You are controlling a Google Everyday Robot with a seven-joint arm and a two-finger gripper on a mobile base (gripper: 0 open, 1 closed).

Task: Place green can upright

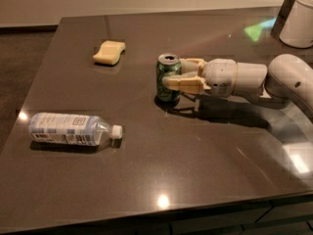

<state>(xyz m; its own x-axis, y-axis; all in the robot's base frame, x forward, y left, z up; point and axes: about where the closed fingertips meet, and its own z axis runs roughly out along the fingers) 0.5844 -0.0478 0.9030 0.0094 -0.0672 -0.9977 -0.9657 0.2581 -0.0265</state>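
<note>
The green can (167, 80) stands upright near the middle of the dark table (195, 165), silver pull-tab top facing up and its base at the table surface. My gripper (173, 73) reaches in from the right, level with the can's upper half. Its pale fingers (185, 85) sit on either side of the can but do not hold it. The white arm runs off to the right edge of the camera view.
A clear plastic water bottle (71, 129) lies on its side at the front left. A yellow sponge (109, 52) lies at the back left. A white container (299, 21) stands at the back right corner. The table's front edge is near the bottom of the view.
</note>
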